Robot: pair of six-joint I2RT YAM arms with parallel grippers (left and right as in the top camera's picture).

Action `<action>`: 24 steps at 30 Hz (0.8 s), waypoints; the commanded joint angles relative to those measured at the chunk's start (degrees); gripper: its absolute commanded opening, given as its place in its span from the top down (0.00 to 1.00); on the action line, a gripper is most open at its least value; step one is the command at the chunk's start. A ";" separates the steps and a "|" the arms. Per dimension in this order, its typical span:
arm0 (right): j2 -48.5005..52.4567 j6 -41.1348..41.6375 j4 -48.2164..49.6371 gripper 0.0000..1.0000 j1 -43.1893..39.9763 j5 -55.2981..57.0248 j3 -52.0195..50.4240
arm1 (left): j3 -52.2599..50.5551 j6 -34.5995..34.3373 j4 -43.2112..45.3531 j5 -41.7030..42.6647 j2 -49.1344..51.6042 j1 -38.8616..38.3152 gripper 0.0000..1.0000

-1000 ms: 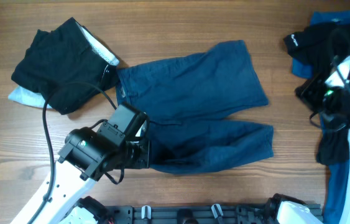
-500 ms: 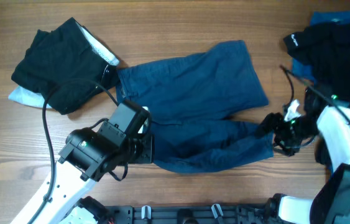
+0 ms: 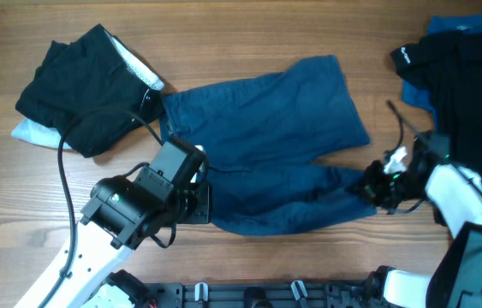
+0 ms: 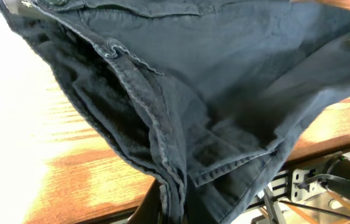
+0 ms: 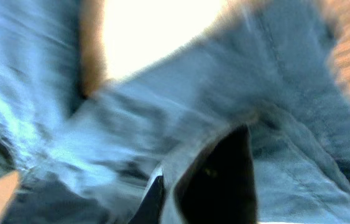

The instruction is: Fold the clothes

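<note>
Dark blue shorts (image 3: 266, 128) lie spread on the table (image 3: 249, 30), long axis running left to right. The left gripper (image 3: 204, 204) clamps the near leg's waistband end. The right gripper (image 3: 371, 185) sits at the opposite hem, its grasp unreadable in the blur.
</note>
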 commanded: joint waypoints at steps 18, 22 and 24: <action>10.25 2.60 -2.32 0.96 10.47 6.10 32.09 | 0.57 -3.91 4.61 -12.39 7.89 5.11 0.81; 15.26 5.73 12.57 0.96 12.94 0.94 32.09 | 0.57 -2.86 10.67 -12.33 15.19 13.05 0.86; 17.40 8.39 19.12 0.96 13.40 0.61 32.09 | 0.57 -2.84 15.26 -12.31 17.92 16.98 0.92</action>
